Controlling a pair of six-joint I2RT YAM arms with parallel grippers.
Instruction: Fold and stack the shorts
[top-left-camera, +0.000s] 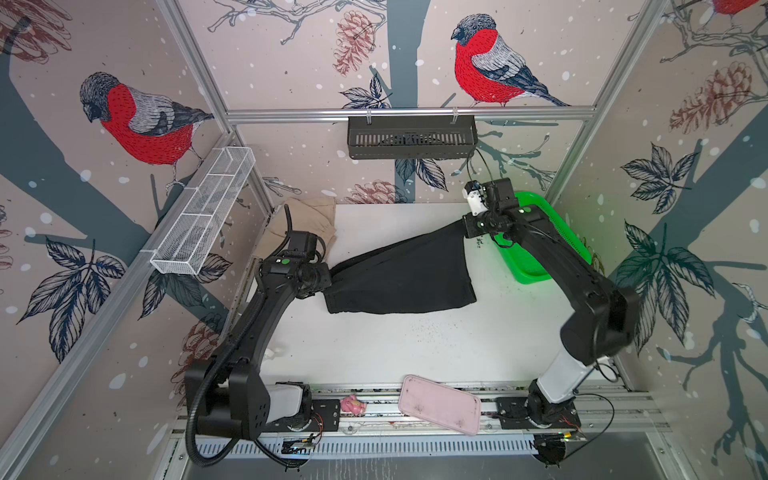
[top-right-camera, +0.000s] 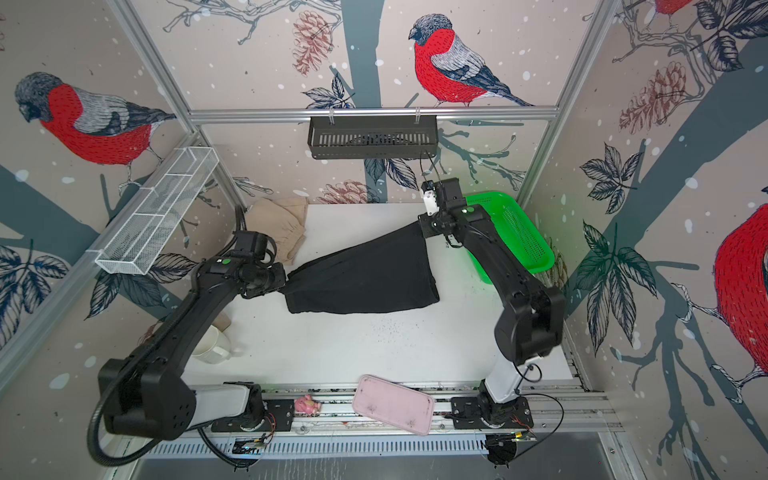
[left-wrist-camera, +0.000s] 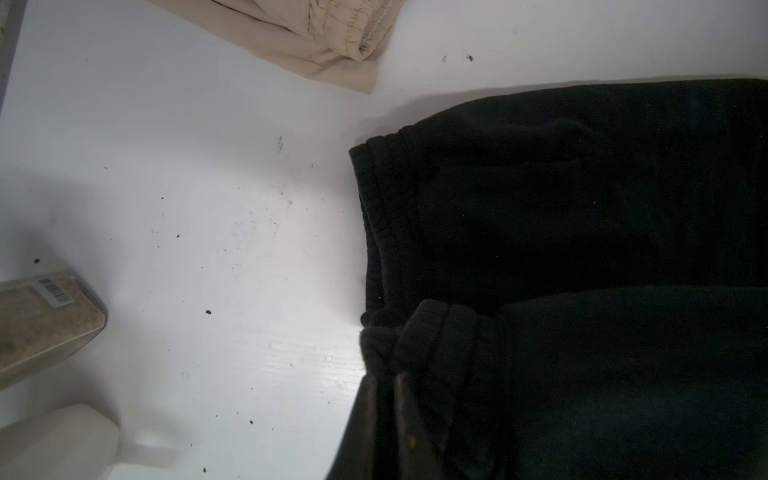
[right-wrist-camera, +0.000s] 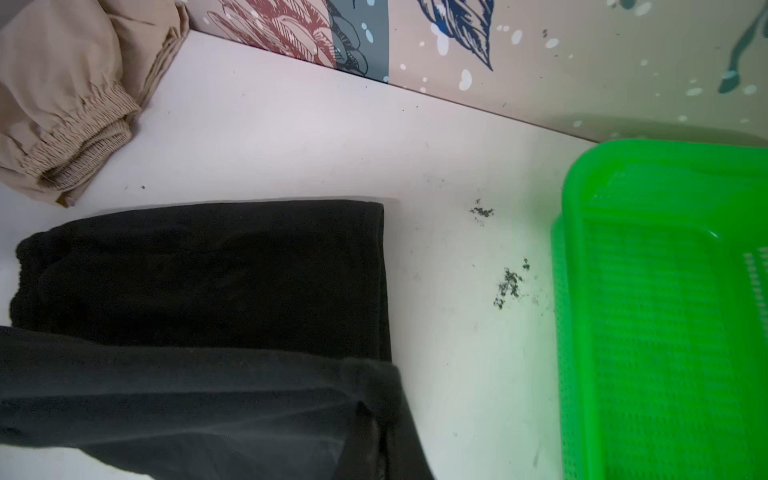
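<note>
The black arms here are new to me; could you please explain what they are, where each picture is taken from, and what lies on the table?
They are two robot arms, each ending in a gripper. Two pictures look down on the whole table; two come from cameras on the wrists. The left gripper and right gripper are each shut on an end of the black shorts, stretched between them. In both top views, beige shorts lie back left, a green basket back right.
</note>
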